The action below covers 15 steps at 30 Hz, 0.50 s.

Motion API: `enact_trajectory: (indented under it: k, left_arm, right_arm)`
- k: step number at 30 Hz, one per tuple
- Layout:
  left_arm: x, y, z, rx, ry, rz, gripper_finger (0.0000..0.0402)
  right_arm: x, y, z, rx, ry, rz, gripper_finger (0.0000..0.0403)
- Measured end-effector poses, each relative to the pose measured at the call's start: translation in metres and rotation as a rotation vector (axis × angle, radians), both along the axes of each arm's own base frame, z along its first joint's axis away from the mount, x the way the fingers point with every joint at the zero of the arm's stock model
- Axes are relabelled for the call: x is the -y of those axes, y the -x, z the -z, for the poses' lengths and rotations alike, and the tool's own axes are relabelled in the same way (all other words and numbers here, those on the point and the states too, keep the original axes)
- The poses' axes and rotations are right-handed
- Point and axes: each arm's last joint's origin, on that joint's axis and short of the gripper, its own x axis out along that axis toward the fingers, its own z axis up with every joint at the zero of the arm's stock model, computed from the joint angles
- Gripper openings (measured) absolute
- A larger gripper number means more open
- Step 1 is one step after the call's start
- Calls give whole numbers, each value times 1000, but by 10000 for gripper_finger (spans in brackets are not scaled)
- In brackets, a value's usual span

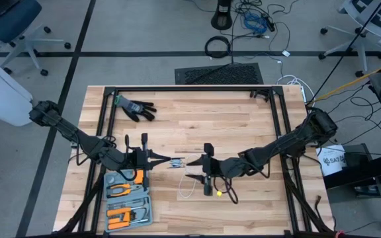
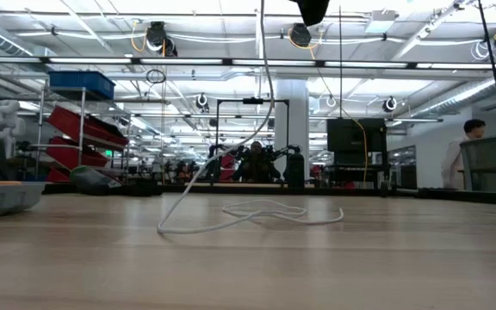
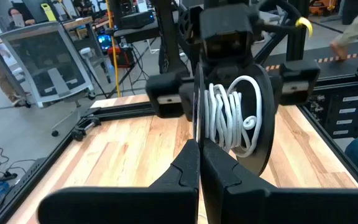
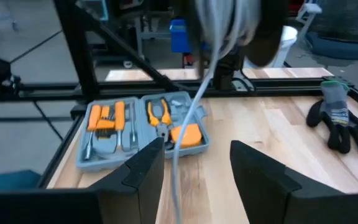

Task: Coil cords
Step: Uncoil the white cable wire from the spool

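A black reel (image 3: 232,115) with white cord (image 3: 225,112) wound between its two flanges hangs above the table's middle (image 1: 177,162). My left gripper (image 3: 199,155) (image 1: 166,158) is shut on it. From the reel the cord (image 2: 265,103) drops to the table, and its loose loops (image 2: 257,211) (image 1: 187,188) lie on the wood. My right gripper (image 4: 197,165) (image 1: 192,168) stands open just right of the reel. The hanging cord (image 4: 188,124) passes between its fingers; I cannot tell whether it touches them. My left gripper pinches the rim of the reel's far flange between its two fingers. The fingers come almost level from the table's left. The reel stands on edge, lifted clear of the table, and the cord trails slack from it down to the wood.
An open grey tool case (image 1: 127,198) (image 4: 142,127) with orange tools lies at the near left. A black glove (image 1: 137,108) (image 4: 340,118) lies at the far left. A small yellow tag is on the right arm's cable. Black frame rails (image 1: 184,88) edge the table.
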Motion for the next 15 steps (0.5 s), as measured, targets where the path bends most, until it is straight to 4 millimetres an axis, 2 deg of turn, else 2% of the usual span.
enact_trajectory:
  k: [4,9,15]
  left_arm:
    - [0,0,0,-1,-3,-1,0]
    - [0,0,1,-9,-34,3,0]
    - [7,-1,13,-99,-297,11,0]
  right_arm:
    - [1,0,0,0,-2,14,121]
    - [0,1,2,-19,10,19,15]
    - [-3,8,-7,-4,-21,15,3]
